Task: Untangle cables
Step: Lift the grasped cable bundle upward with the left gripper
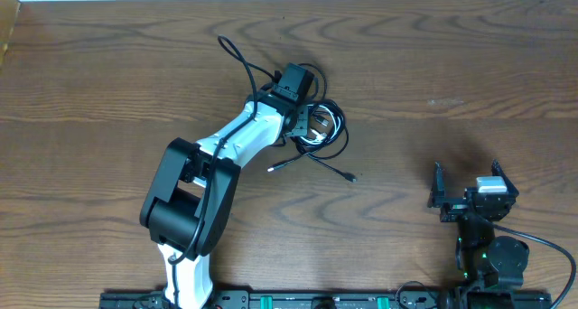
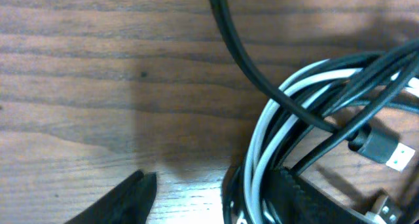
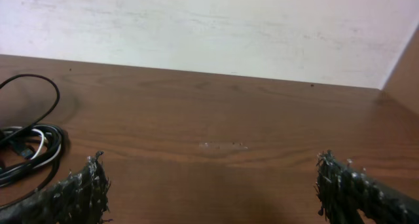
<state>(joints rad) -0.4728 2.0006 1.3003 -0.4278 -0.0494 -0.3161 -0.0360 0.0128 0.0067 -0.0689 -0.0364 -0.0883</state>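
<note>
Centrally, left claw astride tangled cables, wooden table

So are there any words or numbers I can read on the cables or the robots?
None to read. The cables, their plug and the table show no print; the specks on the rail at the overhead view's bottom edge are too small to make out.

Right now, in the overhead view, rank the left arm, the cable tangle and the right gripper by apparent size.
Left arm, clearly largest.
Then cable tangle and right gripper: too alike to rank, though the tangle's loose ends spread wider.
</note>
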